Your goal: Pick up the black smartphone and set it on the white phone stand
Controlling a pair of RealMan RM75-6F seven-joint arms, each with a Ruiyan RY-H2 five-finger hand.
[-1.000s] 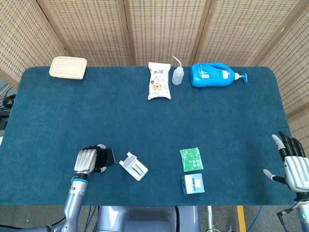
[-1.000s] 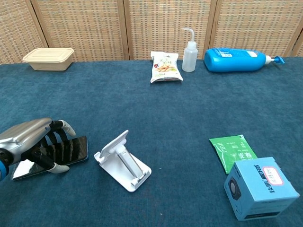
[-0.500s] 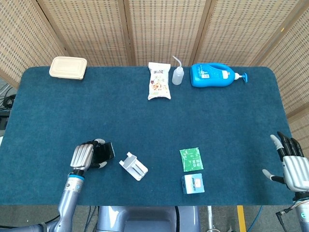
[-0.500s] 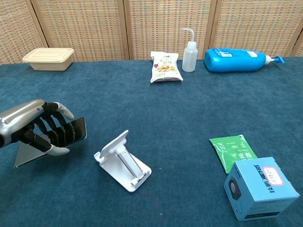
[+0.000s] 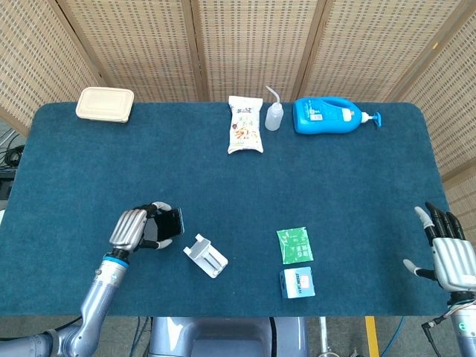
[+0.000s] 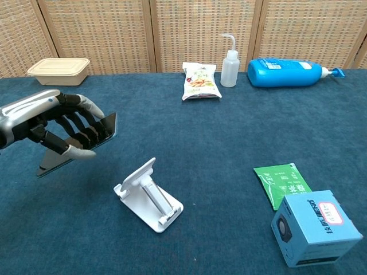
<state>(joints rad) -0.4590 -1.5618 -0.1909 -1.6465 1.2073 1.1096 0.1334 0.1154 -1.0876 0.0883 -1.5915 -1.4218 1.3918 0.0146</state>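
My left hand (image 5: 134, 227) (image 6: 50, 126) grips the black smartphone (image 6: 86, 143) (image 5: 172, 222) and holds it lifted off the table, tilted with one end higher. The white phone stand (image 6: 149, 195) (image 5: 206, 256) sits on the blue cloth just to the right of and below that hand, with nothing on it. My right hand (image 5: 448, 253) hovers at the table's front right corner in the head view, fingers spread and holding nothing. The chest view does not show it.
A green packet (image 5: 294, 245) and a blue box (image 5: 297, 282) lie right of the stand. Along the far edge are a snack bag (image 5: 245, 125), a squeeze bottle (image 5: 274, 114), a blue pump bottle (image 5: 331, 116) and a beige lunch box (image 5: 105, 104).
My left hand has lifted the smartphone from the table and carried it up and to the right, toward the stand. The right hand has barely moved.
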